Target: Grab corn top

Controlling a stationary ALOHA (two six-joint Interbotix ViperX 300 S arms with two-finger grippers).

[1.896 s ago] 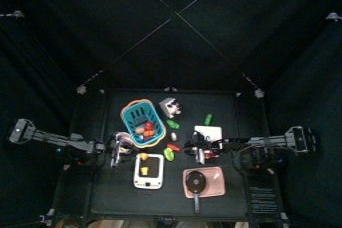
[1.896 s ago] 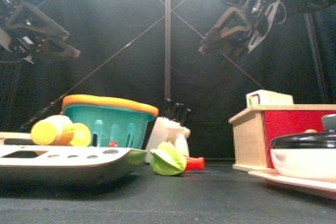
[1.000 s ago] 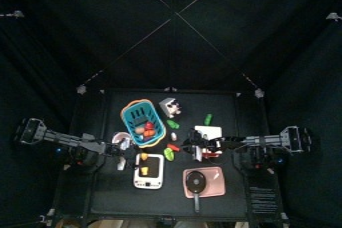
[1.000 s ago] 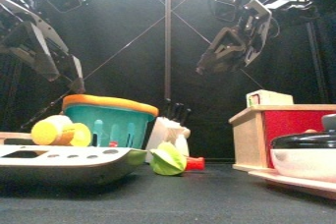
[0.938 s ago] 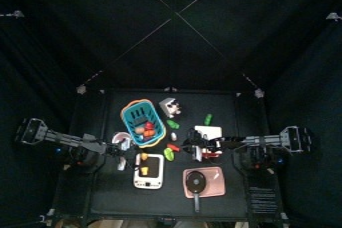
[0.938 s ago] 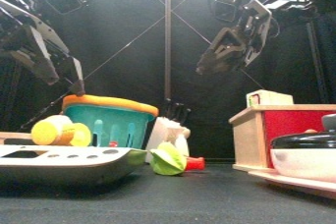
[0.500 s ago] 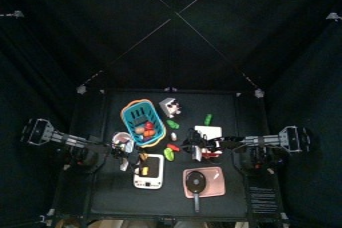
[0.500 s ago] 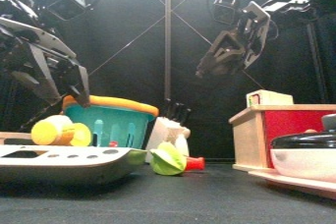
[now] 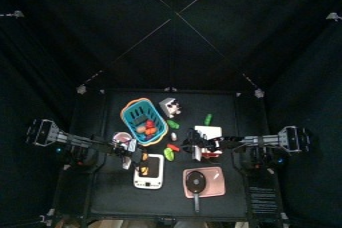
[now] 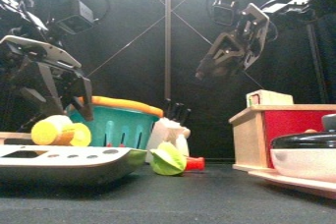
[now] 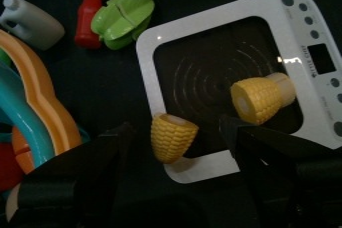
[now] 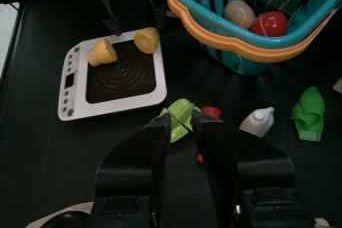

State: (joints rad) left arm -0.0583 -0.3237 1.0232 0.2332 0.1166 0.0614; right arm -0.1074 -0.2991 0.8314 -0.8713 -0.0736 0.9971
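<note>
Lowered left gripper [image 11: 181,157] hangs wide-jawed over corn top [image 11: 173,137].

Both arms seen as black, w/ jointed segmented links. Left gripper [image 10: 55,88]: two long black jaws, flat and angular, mounted on a boxy black wrist block; square-cornered black housing w/ dark face seen above it, thin cables looped alongside. Right gripper [image 10: 226,59]: same black build, chunky bracketed wrist, cable runs along the forearm. In wrist views, jaws shown as dull matte black, broad-based, tapering.
</note>
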